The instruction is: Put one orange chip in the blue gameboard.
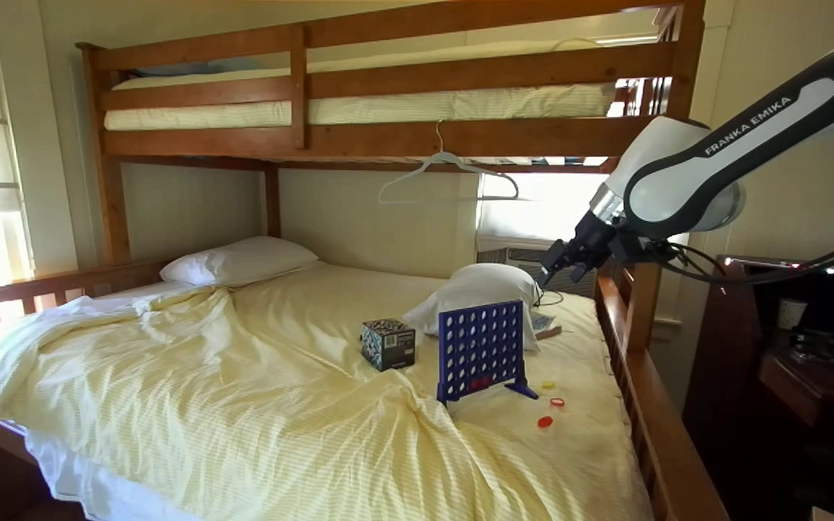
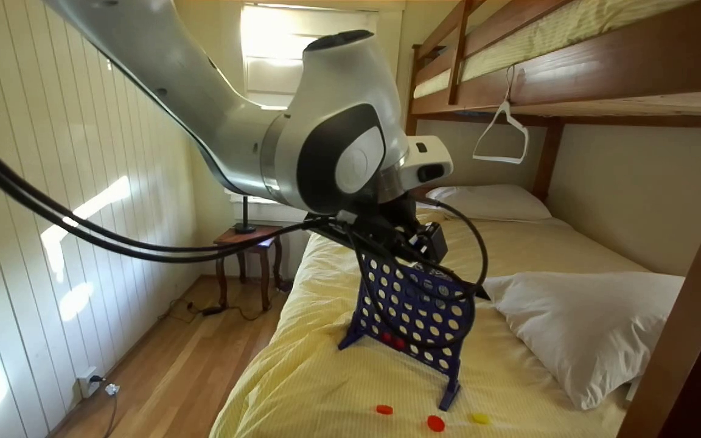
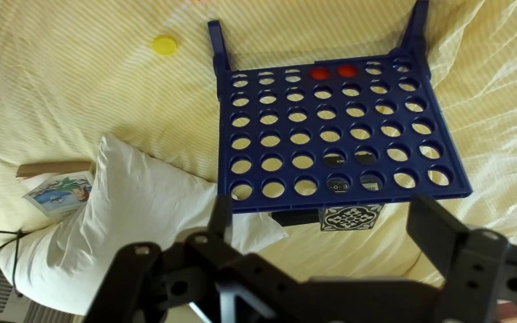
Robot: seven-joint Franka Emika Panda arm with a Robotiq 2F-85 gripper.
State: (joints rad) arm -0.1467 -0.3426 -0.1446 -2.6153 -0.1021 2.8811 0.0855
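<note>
The blue gameboard (image 1: 444, 347) (image 3: 355, 191) stands upright on the bed, seen in all views. Two red-orange chips (image 3: 319, 73) (image 3: 347, 70) sit side by side in the row by its feet. Loose on the sheet beside the board lie two orange chips (image 1: 545, 421) (image 1: 557, 402), also visible in an exterior view as orange chips (image 2: 384, 409) (image 2: 435, 423). My gripper (image 1: 560, 275) (image 3: 321, 213) is in the air above the pillow side of the board, apart from it. Its jaws are spread wide with nothing between them.
A yellow chip (image 1: 548, 385) (image 3: 164, 45) lies near the board's foot. A patterned cube (image 1: 388, 344), a white pillow (image 1: 486, 289) and a book (image 3: 65, 193) are close by. Overhead, a hanger (image 1: 446, 157) hangs from the upper bunk; a wooden rail (image 1: 667, 441) edges the bed.
</note>
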